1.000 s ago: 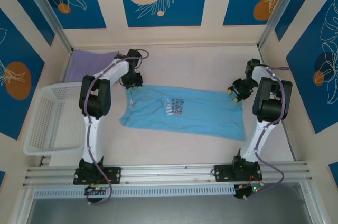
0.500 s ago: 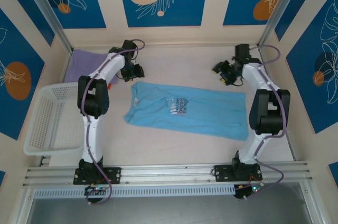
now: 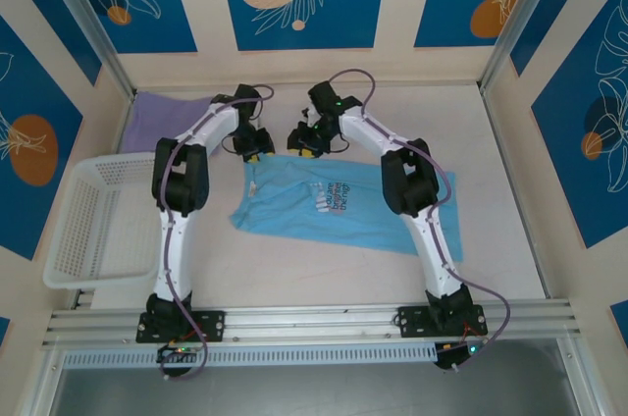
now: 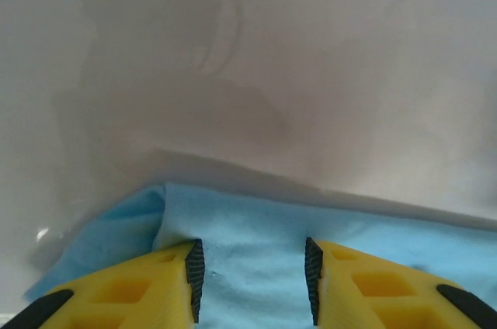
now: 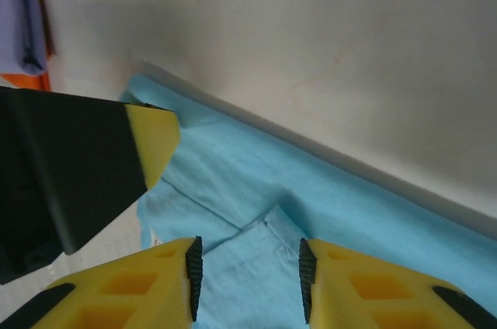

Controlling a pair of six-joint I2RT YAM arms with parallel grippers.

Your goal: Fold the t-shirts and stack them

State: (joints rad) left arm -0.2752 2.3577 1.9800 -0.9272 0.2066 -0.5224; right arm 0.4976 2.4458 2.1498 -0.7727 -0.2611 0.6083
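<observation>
Top view, step: left gripper [image 3: 257, 146] and right gripper [image 3: 304, 139] are at the far edge of the sky-blue t-shirt [image 3: 334, 205]. I judge both should pinch that edge evenly before folding.
Top view, lavender t-shirt [image 3: 162, 120]: far-left of the sky-blue t-shirt, apart.
Left wrist, left gripper [image 4: 250, 278]: jaws parted, tips at the sky-blue t-shirt [image 4: 256, 220], nothing clamped.
Right wrist, right gripper [image 5: 247, 275]: jaws parted over the collar fold, holding nothing.

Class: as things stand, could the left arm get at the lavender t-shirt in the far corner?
Probably yes: the left gripper sits close beside the lavender t-shirt, bare table between them, the basket lying nearer.
</observation>
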